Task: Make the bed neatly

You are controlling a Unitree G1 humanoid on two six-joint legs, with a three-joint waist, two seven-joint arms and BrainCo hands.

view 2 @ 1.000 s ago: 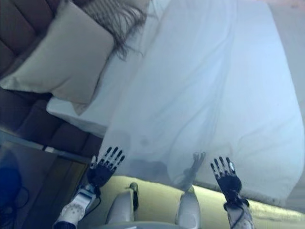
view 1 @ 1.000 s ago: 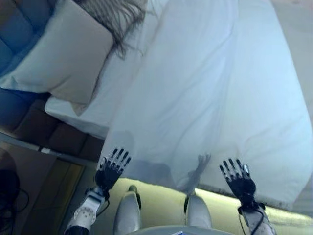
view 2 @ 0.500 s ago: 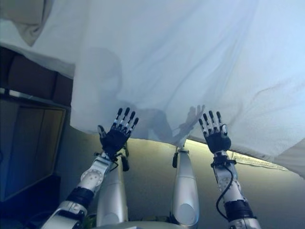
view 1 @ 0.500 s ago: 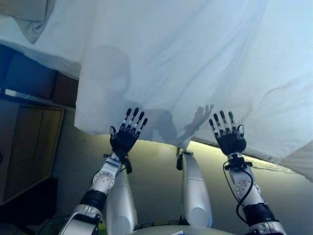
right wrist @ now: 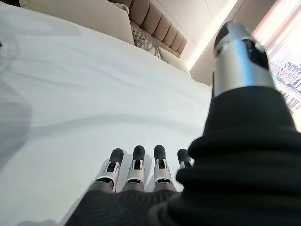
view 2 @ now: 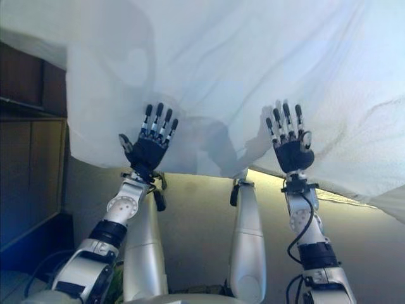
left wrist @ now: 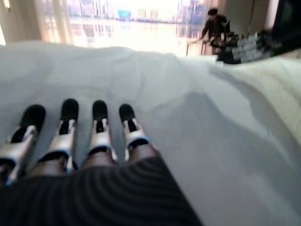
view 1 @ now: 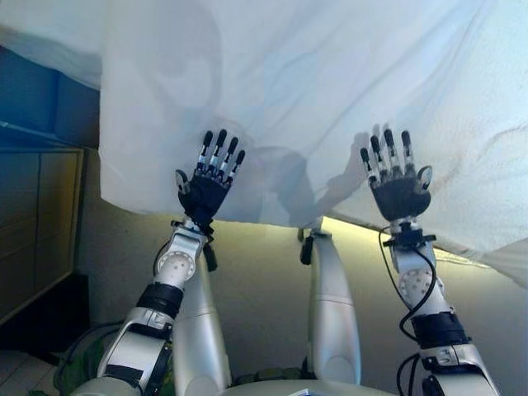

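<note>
Wide white cotton bedsheet (view 1: 330, 99) lies spread flat, softly creased, its loose hem draping over the mattress edge at six o'clock.

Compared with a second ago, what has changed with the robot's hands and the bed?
The camera has tipped down, so the pillow has left the head views. Both arms have reached forward: the left robot hand and the right robot hand now lie with straight fingers over the hanging edge of the white sheet, where before they were higher above it. Nothing has been gripped. The sheet lies draped as it was.
</note>
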